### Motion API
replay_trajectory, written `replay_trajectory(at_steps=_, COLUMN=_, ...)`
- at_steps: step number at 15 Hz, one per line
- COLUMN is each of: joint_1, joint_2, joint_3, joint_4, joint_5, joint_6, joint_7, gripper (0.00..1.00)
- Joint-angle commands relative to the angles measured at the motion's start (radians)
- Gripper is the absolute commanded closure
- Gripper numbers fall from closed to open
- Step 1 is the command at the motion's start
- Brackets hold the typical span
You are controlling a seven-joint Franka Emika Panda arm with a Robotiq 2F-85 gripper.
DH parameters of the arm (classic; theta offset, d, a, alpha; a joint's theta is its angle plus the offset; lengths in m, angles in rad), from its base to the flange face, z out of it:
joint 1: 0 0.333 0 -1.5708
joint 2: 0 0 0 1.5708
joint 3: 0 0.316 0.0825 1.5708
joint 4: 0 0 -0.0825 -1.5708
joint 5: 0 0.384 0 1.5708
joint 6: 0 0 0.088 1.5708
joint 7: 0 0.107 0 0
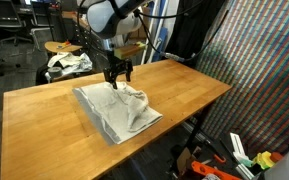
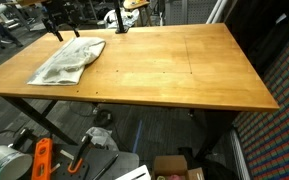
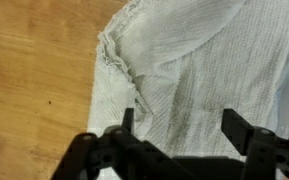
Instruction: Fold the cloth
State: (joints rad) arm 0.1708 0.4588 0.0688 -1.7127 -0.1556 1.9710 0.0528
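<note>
A grey-white cloth lies rumpled on the wooden table. It also shows in an exterior view near the table's far left corner. In the wrist view the cloth fills most of the frame, with a wrinkled folded edge at its left. My gripper hangs just above the cloth's far edge, fingers pointing down. In the wrist view the gripper is open, with cloth visible between the two fingers and nothing held.
A round stool with a bundle of fabric stands behind the table. Bare tabletop stretches beside the cloth. Tools and boxes lie beside the table. A dark patterned curtain stands beside the table.
</note>
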Motion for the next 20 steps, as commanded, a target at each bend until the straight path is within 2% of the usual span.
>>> replay_trajectory(at_steps=1, joint_1=-0.018, joint_2=0.057, joint_3=-0.009, joint_4=0.03, joint_5=-0.001, joint_6=0.044, joint_7=-0.006, gripper=0.0)
replay_trajectory(at_steps=5, joint_1=-0.045, joint_2=0.109, joint_3=-0.021, joint_4=0.043, joint_5=0.029, joint_6=0.109, joint_7=0.004, gripper=0.0)
replay_trajectory(at_steps=11, joint_1=-0.086, joint_2=0.154, joint_3=-0.03, joint_4=0.067, joint_5=0.063, joint_6=0.148, joint_7=-0.003, gripper=0.0)
replay_trajectory(at_steps=12, joint_1=-0.091, joint_2=0.155, joint_3=-0.029, joint_4=0.067, joint_5=0.07, joint_6=0.149, joint_7=-0.006, gripper=0.03)
replay_trajectory(at_steps=13, joint_1=-0.094, joint_2=0.159, joint_3=-0.029, joint_4=0.069, joint_5=0.076, joint_6=0.151, joint_7=-0.005, gripper=0.26)
replay_trajectory(at_steps=15, joint_1=-0.097, joint_2=0.165, joint_3=-0.028, joint_4=0.073, joint_5=0.085, joint_6=0.155, joint_7=-0.007, gripper=0.3)
replay_trajectory(at_steps=20, joint_1=-0.1, joint_2=0.167, joint_3=-0.029, joint_4=0.073, joint_5=0.091, joint_6=0.161, joint_7=-0.014, gripper=0.7)
